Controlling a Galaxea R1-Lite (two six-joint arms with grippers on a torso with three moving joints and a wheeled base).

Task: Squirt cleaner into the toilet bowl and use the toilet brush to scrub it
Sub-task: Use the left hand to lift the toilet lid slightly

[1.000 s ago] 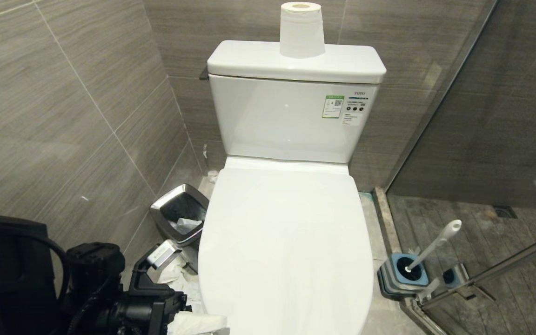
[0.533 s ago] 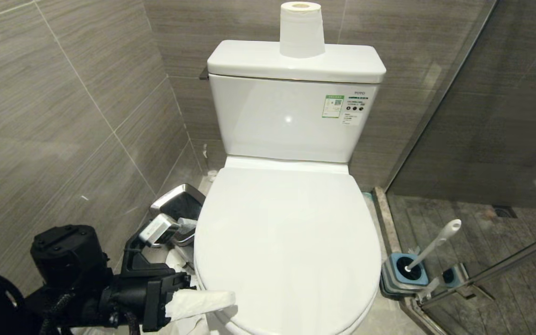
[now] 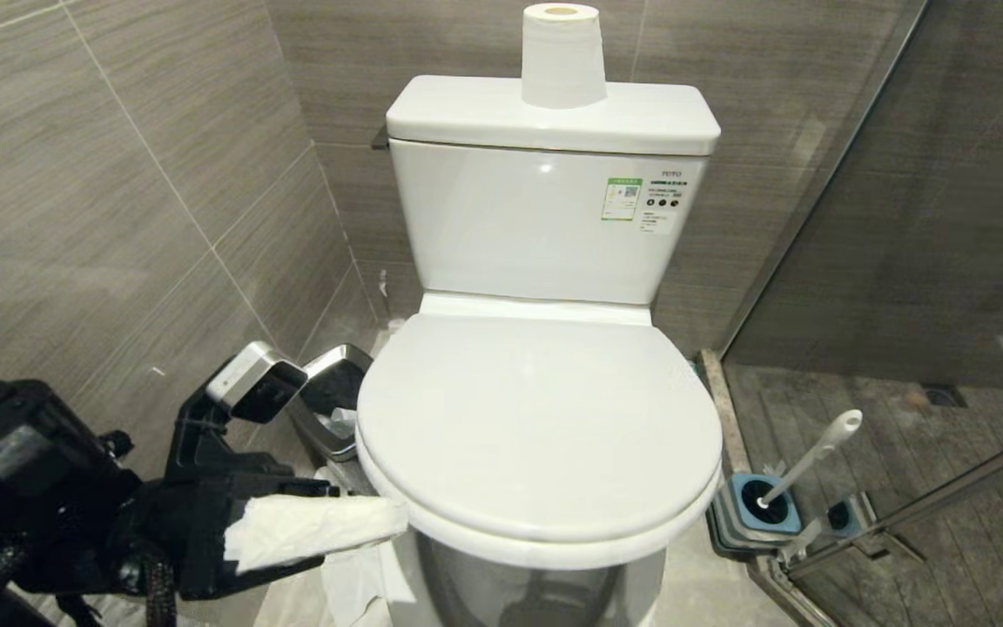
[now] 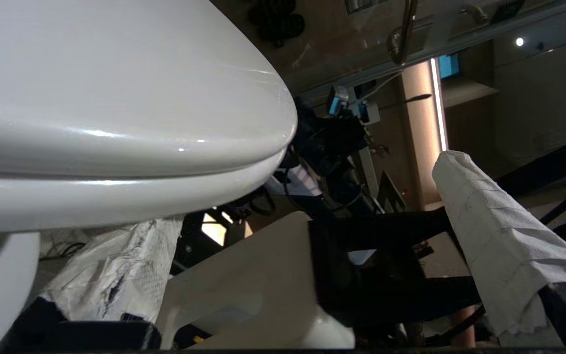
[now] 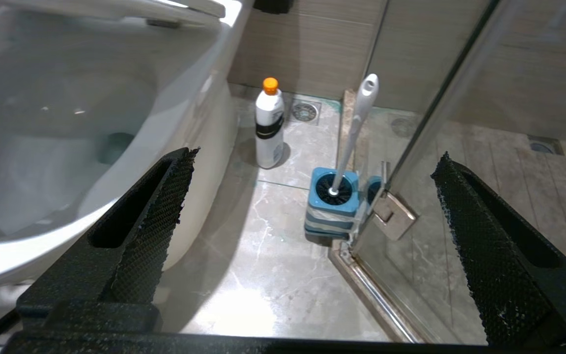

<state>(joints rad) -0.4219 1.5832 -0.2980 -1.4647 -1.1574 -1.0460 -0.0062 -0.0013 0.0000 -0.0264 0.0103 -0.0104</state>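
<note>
Grey-brown, wood-grain wall tiles [image 3: 118, 200] with thin pale grout lines cover the side and back of this narrow corner. On the right, a clear glass shower partition [image 3: 919, 218] runs back to the wall, a metal hinge [image 5: 393, 214] fixed low on its frame. Underfoot, glossy grey marbled floor tile [image 5: 263, 275] catches a bright glare, with a square metal floor drain [image 5: 305, 111] near the back wall. Past the glass, dark plank-pattern flooring [image 3: 945, 522] holds another drain [image 3: 944, 397].
</note>
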